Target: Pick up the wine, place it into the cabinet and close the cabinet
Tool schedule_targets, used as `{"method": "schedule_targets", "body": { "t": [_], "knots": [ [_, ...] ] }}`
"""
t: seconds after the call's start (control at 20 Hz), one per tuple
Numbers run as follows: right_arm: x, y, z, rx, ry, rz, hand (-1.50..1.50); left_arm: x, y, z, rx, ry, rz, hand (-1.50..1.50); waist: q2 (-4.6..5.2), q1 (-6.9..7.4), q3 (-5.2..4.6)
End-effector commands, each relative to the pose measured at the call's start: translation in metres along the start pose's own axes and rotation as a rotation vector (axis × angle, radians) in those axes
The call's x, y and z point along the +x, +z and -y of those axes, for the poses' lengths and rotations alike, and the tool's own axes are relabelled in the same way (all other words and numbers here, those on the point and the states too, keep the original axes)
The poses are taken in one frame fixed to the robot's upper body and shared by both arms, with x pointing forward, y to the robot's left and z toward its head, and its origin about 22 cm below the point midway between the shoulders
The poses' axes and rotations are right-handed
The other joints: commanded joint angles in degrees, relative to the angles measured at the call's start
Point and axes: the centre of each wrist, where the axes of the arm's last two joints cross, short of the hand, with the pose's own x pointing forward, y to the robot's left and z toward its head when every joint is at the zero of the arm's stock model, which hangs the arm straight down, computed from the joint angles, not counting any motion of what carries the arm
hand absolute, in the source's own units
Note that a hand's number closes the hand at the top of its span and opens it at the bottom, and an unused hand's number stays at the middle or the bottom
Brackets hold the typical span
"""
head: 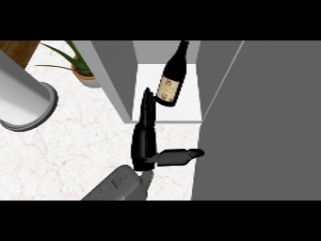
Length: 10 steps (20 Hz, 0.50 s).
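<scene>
Black and flat, your one visible robot hand (145, 136) has its fingers straight and together, the thumb stuck out to the side; it holds nothing. Which arm it belongs to, you cannot tell here. Just beyond its fingertips stands one wine bottle (172, 77), dark with a cream label, inside the grey cabinet (117, 75). The cabinet door (274, 122) stands open beside the thumb. Far off to the hand's left sit one potted plant (79, 66) and one white cylinder (13, 92) on the marble worktop (65, 150).

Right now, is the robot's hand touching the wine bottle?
Cannot tell. In the head view the hand has its fingers straight, tips beside the wine bottle; no clear gap or contact shows.
</scene>
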Motion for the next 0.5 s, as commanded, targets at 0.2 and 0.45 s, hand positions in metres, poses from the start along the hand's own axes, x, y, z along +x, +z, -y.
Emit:
{"method": "schedule_targets", "body": {
  "t": [0.2, 0.45],
  "knots": [
    [0.008, 0.020, 0.001, 0.017, -0.001, 0.053, -1.50, 0.038, 0.033, -0.022, 0.060, -0.001, 0.022, -1.50, 0.10, 0.19, 0.02],
    [0.015, 0.022, 0.005, 0.018, -0.010, 0.040, -1.50, 0.068, 0.067, -0.008, 0.075, 0.017, 0.026, -1.50, 0.09, 0.15, 0.02]
  ]
}}
